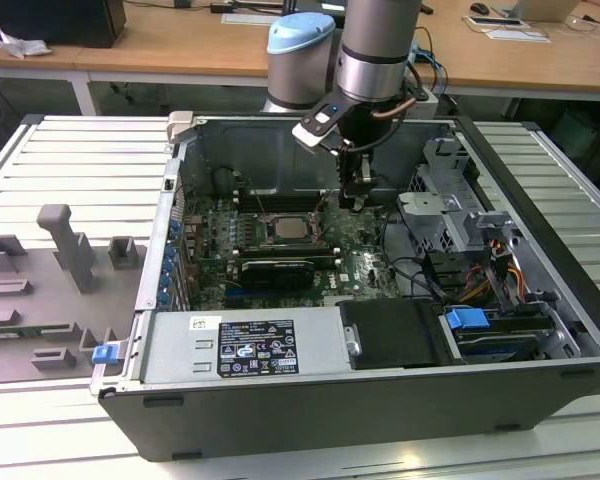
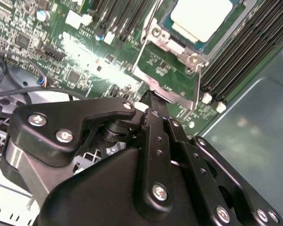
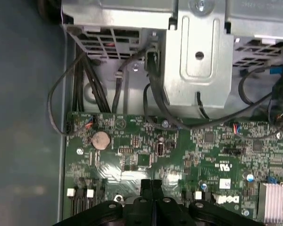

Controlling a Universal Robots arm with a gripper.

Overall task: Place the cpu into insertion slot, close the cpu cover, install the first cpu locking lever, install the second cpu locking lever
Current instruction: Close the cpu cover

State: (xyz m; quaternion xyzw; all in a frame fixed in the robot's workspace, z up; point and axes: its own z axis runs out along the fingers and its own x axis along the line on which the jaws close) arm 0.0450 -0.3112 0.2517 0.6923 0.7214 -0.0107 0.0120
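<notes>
One case [image 1: 380,405], cpu [image 1: 283,228] seated | slatted table [image 1: 75,150] (grey) | wooden desks [image 1: 180,52] behind

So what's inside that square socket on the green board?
The cpu lies in the insertion slot, pale face up. Whatever is beneath it is covered.

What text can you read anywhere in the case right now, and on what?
The DELL logo on the motherboard reads clearly.
Black label on the power supply: print too small to read.
White sticker on the motherboard: blurred.
cpu face: no marking I can make out.
</notes>
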